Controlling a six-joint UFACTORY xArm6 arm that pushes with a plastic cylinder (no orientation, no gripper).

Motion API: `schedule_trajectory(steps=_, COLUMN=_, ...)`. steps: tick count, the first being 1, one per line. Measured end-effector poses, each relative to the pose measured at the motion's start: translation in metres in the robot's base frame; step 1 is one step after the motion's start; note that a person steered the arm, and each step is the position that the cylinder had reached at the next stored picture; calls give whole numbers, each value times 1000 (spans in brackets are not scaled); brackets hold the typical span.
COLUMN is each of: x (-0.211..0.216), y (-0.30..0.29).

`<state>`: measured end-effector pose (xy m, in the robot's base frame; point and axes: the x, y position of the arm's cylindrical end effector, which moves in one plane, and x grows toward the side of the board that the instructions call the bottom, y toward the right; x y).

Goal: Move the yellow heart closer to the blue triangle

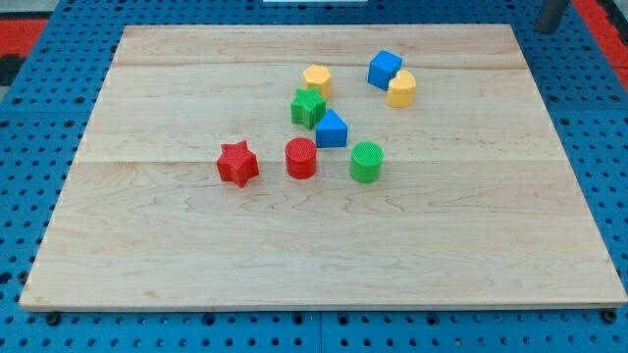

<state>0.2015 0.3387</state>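
Observation:
The yellow heart (401,88) stands near the view's top, right of centre, touching the lower right side of a blue cube (385,69). The blue triangle (331,128) sits lower and to the left, near the board's middle, against a green star (308,107). The dark rod shows only at the view's top right corner, beyond the board's edge. My tip (548,29) is far to the right of and above the yellow heart, touching no block.
A second yellow block (317,78), roughly hexagonal, sits above the green star. A red star (237,163), a red cylinder (301,158) and a green cylinder (366,162) form a row below the blue triangle. The wooden board (147,245) lies on a blue pegboard.

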Motion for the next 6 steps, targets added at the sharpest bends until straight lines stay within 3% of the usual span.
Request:
schedule_trajectory(steps=4, x=0, y=3)
schedule_trajectory(steps=6, x=0, y=-67)
